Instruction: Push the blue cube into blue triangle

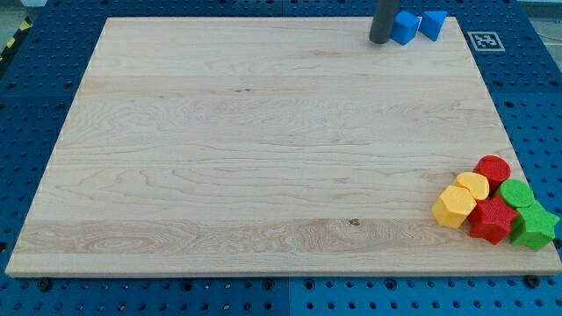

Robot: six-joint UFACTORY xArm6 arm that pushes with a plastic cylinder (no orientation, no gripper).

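Wooden board: pale, smooth-grained, fills most of the frame; sits on a blue perforated table. Small black-and-white marker tag off the board's upper right corner.

Cluster at lower right of the frame, packed together and touching: two yellow blocks, one hexagon-like and one rounder; red cylinder; red star-like block; green rounded block; green star-like block. All well apart from the task's things.

Upper right of the frame, near the board's top edge: blue cube, with the blue triangle just beside it to the right, touching or very nearly; cannot tell which.

My tip: a plain dark rod, no fingers to spread or close. It stands against the cube's left side.

Handling, as judged: the cube looks small, light, rigid, painted smooth, and should slide easily on the wood. No hold is possible; press its left face centrally, or it may spin off line.
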